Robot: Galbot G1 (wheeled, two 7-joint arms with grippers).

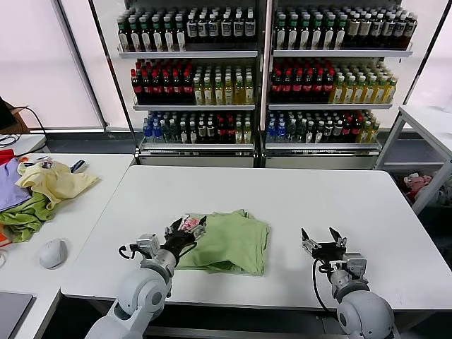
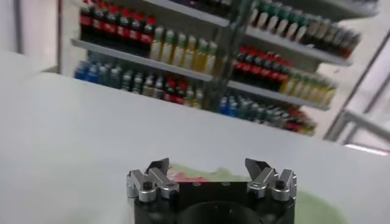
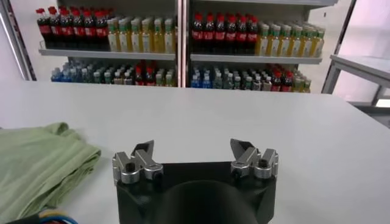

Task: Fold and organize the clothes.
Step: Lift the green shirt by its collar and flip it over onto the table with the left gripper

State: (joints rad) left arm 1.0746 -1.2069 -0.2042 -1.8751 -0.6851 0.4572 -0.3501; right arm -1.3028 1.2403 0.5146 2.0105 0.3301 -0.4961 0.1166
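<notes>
A: Where's the polo shirt (image 1: 229, 242) right now?

B: It lies on the desk (image 1: 282, 194), near the front edge and a little toward your left. It's folded into a flat, roughly rectangular green shape, with the red-pink and white print showing at its left end.

A: Which way does it run?

B: Its long axis goes roughly along the front edge, left to right. I can't make out the collar, so I can't tell you which way it points.

A: And your grippers?

B: Your left gripper (image 1: 185, 229) sits at the shirt's left end with its jaws spread wide and nothing between them. Your right gripper (image 1: 322, 240) rests near the front edge, well apart from the cloth, jaws wide too, holding nothing.

A: What step is this?

B: I'd judge you're between folds, cloth let go. The shirt looks untidy, so next you'd want to pick an edge and square it up.
</notes>
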